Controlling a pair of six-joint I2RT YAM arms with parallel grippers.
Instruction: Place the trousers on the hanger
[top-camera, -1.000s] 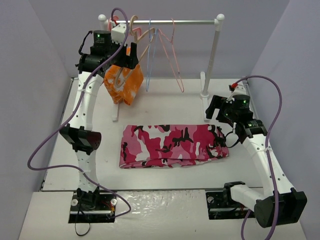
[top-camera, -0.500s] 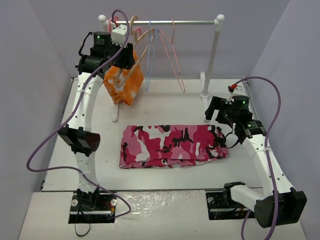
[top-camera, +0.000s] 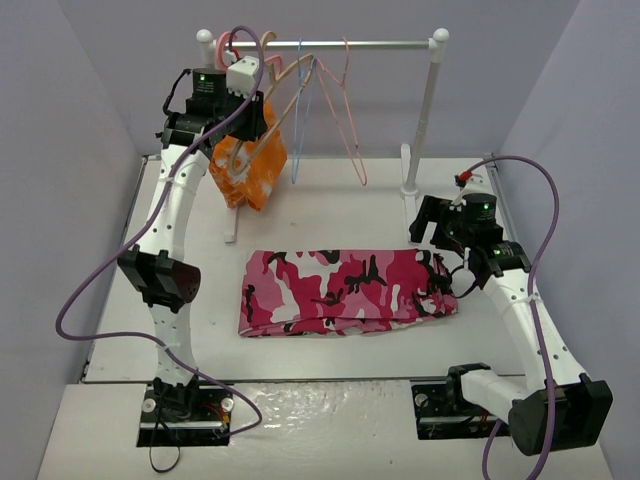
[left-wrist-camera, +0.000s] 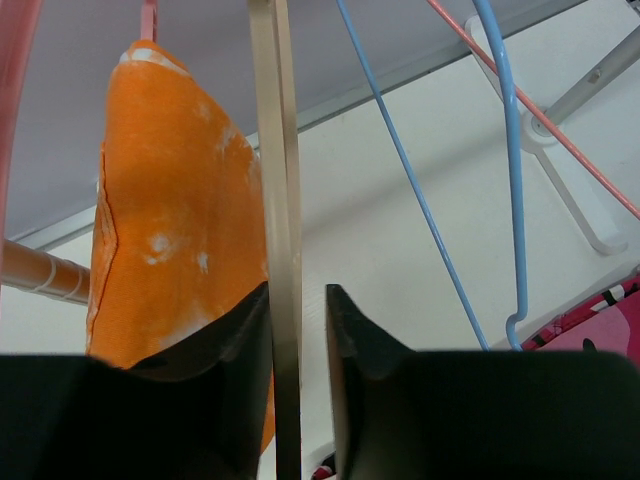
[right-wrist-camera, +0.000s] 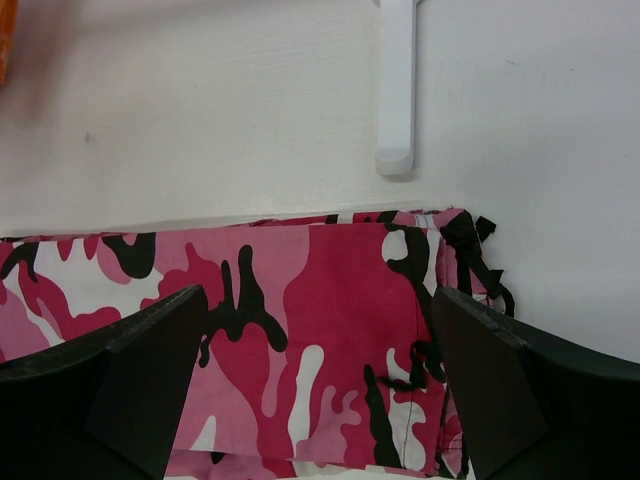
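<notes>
The camouflage trousers (top-camera: 345, 292) lie folded flat on the table; they also show below the right wrist (right-wrist-camera: 330, 320). The beige hanger (top-camera: 285, 95) hangs on the rail. Its flat bar (left-wrist-camera: 280, 200) runs straight up between the fingers of my left gripper (top-camera: 258, 115) (left-wrist-camera: 298, 290). The left finger touches the bar, and a thin gap remains at the right finger, so the jaws are narrowly open around it. My right gripper (top-camera: 437, 228) (right-wrist-camera: 320, 295) hovers wide open over the trousers' waist end, holding nothing.
An orange-and-white cloth (top-camera: 250, 165) (left-wrist-camera: 170, 230) hangs just left of the beige hanger. A blue wire hanger (top-camera: 305, 110) (left-wrist-camera: 510, 150) and a pink wire hanger (top-camera: 350, 120) hang to its right on the rail (top-camera: 380, 44). The rack's foot (right-wrist-camera: 397, 90) lies beyond the trousers.
The left gripper's jaws have narrowed steadily around the beige hanger's bar, and the left wrist has edged slightly down. The right arm and the trousers have not moved.
</notes>
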